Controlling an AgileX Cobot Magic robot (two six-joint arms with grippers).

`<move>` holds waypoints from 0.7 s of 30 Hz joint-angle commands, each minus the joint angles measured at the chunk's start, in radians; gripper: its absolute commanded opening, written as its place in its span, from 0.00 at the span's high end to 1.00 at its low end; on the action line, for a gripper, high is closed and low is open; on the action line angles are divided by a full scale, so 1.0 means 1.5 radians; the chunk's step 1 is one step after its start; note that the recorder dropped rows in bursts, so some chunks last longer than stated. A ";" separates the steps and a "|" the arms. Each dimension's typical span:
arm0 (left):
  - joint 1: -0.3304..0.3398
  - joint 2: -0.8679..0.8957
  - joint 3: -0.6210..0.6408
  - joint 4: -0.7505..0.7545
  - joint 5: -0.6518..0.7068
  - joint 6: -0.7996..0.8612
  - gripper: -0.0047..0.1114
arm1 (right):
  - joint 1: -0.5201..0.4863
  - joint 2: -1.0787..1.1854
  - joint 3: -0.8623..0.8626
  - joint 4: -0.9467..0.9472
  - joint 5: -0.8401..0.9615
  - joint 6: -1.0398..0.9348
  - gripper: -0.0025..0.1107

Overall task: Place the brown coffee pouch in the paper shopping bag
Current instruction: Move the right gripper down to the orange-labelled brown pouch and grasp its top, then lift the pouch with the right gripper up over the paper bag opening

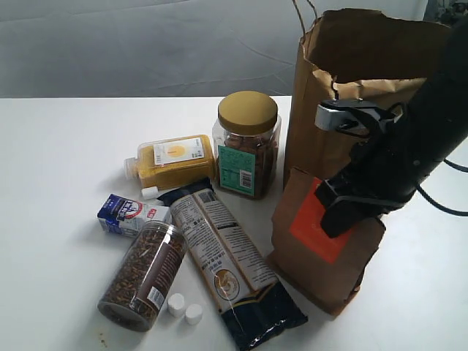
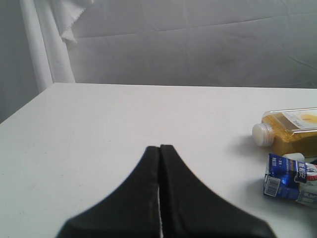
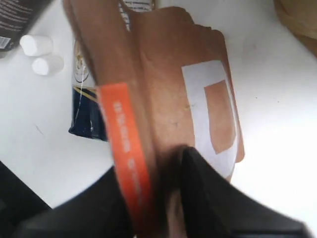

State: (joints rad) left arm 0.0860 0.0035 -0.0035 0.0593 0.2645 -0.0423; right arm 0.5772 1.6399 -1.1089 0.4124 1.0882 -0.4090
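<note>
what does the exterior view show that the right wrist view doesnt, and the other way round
Only the exterior view: the gold-lidded jar, the yellow juice bottle and the blue carton.
Only the right wrist view: the white label on the far face of the brown coffee pouch.
Both: the pouch with the right tool shut on its top edge, the pasta packet and the two white caps.
</note>
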 commanded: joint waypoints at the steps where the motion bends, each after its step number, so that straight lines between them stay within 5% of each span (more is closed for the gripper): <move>1: 0.002 -0.002 0.002 0.003 -0.003 -0.002 0.96 | 0.008 -0.013 -0.004 -0.028 -0.003 0.024 0.98; 9: 0.002 -0.002 0.002 0.003 -0.003 -0.002 0.96 | 0.022 -0.134 -0.004 0.012 -0.095 0.024 0.98; 21: 0.002 -0.002 0.002 0.003 -0.003 -0.002 0.96 | 0.022 -0.342 0.117 0.418 -0.207 -0.354 0.98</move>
State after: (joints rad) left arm 0.0860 0.0035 -0.0035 0.0593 0.2645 -0.0423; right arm 0.6085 1.1656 -0.9387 0.9155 0.8443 -0.8430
